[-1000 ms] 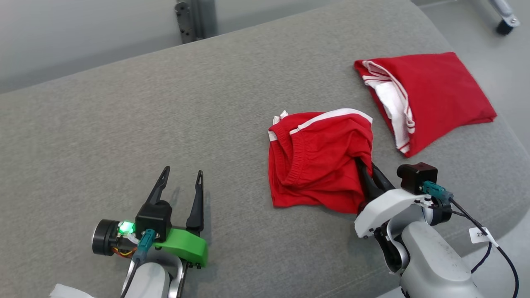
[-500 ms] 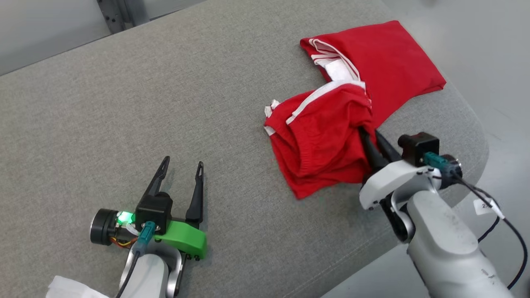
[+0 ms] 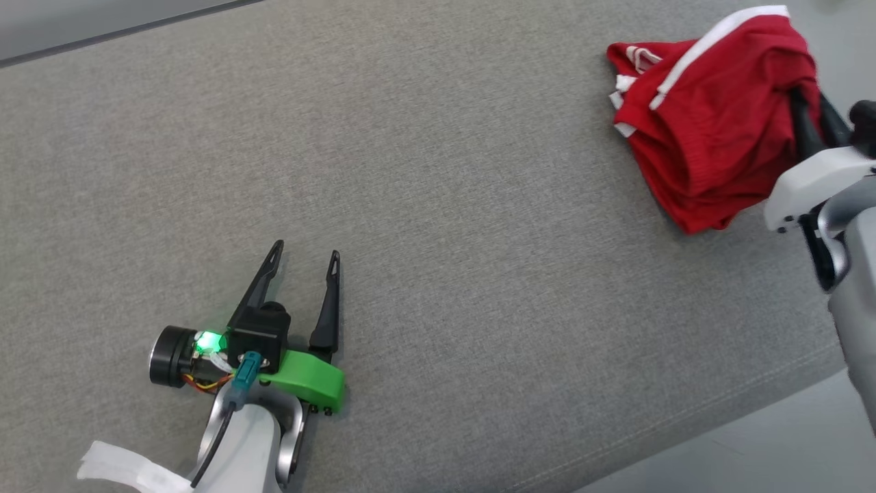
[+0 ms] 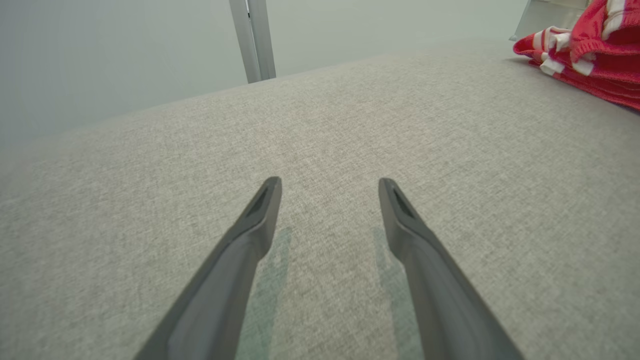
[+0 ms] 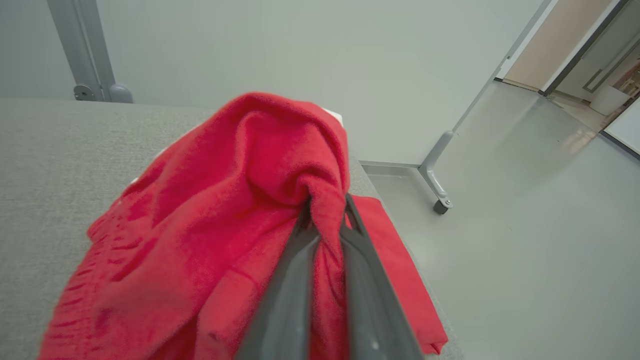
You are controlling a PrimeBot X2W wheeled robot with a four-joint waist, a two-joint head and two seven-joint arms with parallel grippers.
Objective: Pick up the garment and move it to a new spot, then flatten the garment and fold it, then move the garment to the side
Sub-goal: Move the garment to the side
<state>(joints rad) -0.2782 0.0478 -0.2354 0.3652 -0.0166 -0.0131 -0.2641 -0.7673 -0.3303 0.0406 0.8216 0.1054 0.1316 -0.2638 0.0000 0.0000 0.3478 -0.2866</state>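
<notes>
Garment (image 3: 705, 130), resting on the cushion (image 3: 438, 171) a second ago, now hangs bunched from the right gripper (image 3: 809, 109), clamped on its fold near the right edge; left gripper (image 3: 306, 249) spread wide, empty. Relocation under way

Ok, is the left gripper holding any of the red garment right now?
No, the left gripper stands open over bare grey cushion, with the red garment well apart from it.
</notes>
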